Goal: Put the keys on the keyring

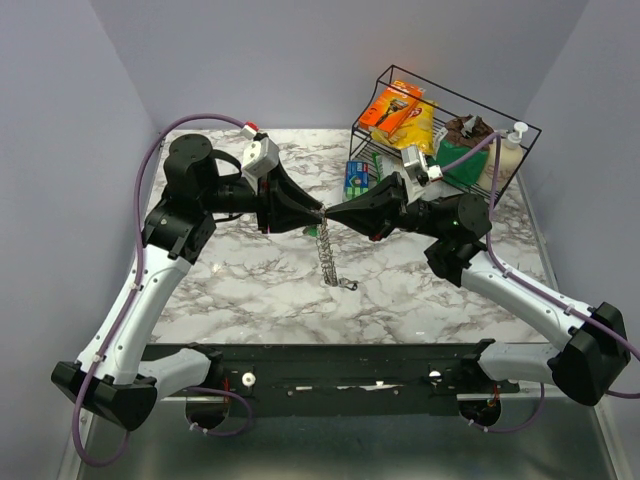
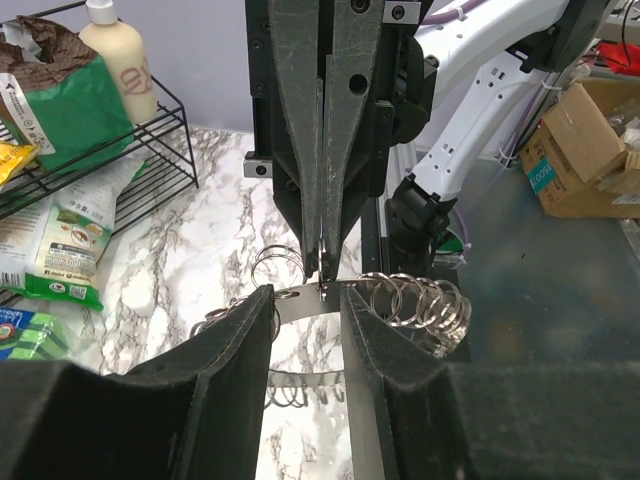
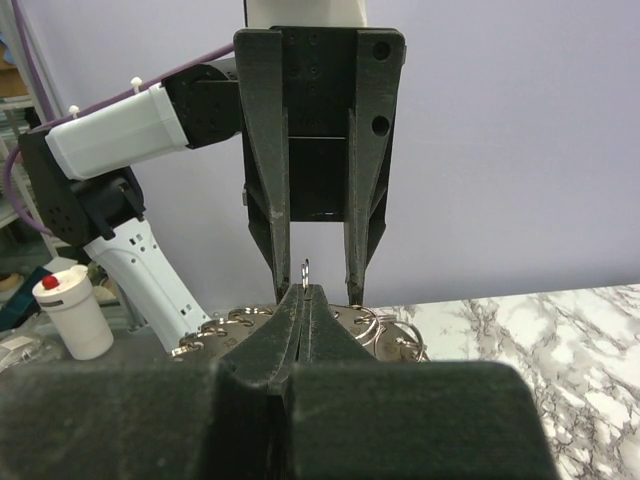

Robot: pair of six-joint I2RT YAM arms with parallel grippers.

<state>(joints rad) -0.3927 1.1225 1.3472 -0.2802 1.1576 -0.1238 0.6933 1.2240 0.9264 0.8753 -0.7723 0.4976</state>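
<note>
The keyring (image 1: 327, 255) hangs over the middle of the marble table as a silver string of small rings, its lower end in the air. In the left wrist view it is a curved silver band (image 2: 295, 300) strung with several rings. My right gripper (image 1: 331, 213) is shut on a thin silver loop at the top of it (image 3: 305, 270) and carries it. My left gripper (image 1: 317, 212) is open; its fingers (image 2: 262, 330) straddle the band and the right gripper's tips (image 2: 325, 265). I see a small metal piece by its lower end and something green beside it.
A black wire rack (image 1: 520, 125) at the back right holds snack bags and a cream bottle. A blue-green packet (image 1: 357, 178) lies beside it. A small white bottle with a red cap (image 1: 249, 129) stands off the table, at the left of the right wrist view.
</note>
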